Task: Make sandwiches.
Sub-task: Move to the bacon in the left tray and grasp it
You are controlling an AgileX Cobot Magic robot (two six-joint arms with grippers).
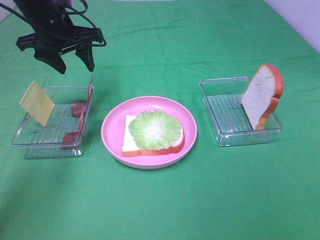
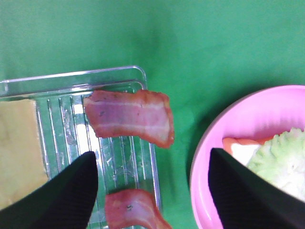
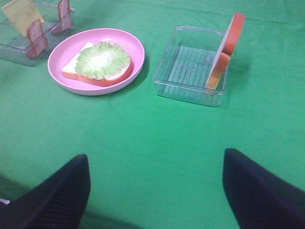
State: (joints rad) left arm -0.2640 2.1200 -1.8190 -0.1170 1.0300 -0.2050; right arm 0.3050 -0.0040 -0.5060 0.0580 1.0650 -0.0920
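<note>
Two bacon strips [image 2: 131,117] lean in the tray [image 1: 45,146]; left jaws, spread above, should straddle one strip's thin edge.

The left gripper [image 2: 152,153] hangs spread wide over a clear tray and a pink plate.

Its two black fingers [image 2: 71,191] stand well apart, with bacon, the tray's rim and the green cloth [image 2: 200,43] between them. The clear tray [image 2: 119,74] has a ribbed floor. One bacon strip [image 2: 129,117], pink with pale streaks, leans across the rim nearest the plate. A second bacon strip [image 2: 133,210] along that same rim is partly cut off by the picture's edge. A yellow cheese square [image 2: 16,152] sits at the tray's side away from the plate. The pink plate [image 2: 228,119] lies near the tray and holds a white bread slice [image 2: 243,151] with an orange-red crust, topped with pale green lettuce [image 2: 281,157].
</note>
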